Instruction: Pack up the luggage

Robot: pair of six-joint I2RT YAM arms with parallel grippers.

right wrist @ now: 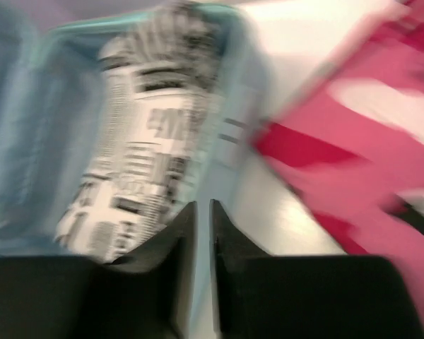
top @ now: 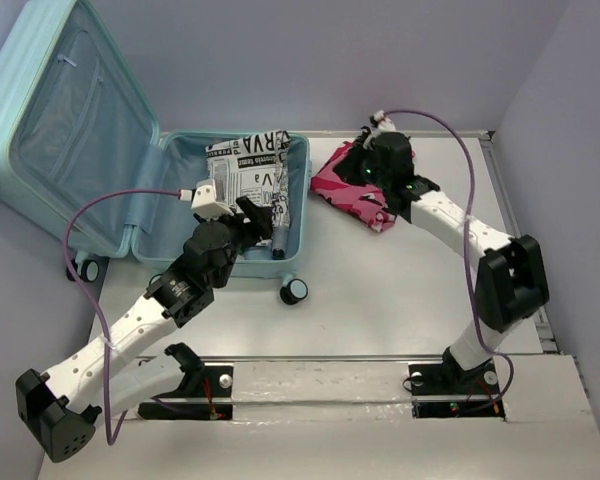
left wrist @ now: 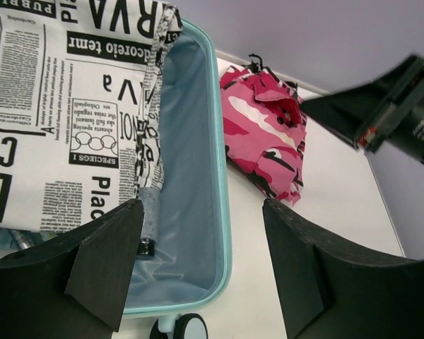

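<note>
Newsprint cloth [top: 250, 165] sits in the suitcase [top: 307, 185]; my left claw [left wrist: 201, 212] is spread, and my right claw [right wrist: 202, 212], pressed together on nothing, should I reckon open over the pink garment [top: 350, 190].

Free lane along the right side of the luggage [top: 298, 220]; cloth, lid and arms crowd the rest.
The raised lid [top: 70, 120] walls off the left. A newspaper-print cloth [left wrist: 63, 120] covers about half of the base, leaving a bare strip of lining beside the right wall, under the spread left gripper [left wrist: 201, 272]. Just outside that wall a pink camouflage garment [top: 352, 188] and the right gripper [right wrist: 202, 268] block approach. Bare table [top: 380, 290] lies nearer the arms.
</note>
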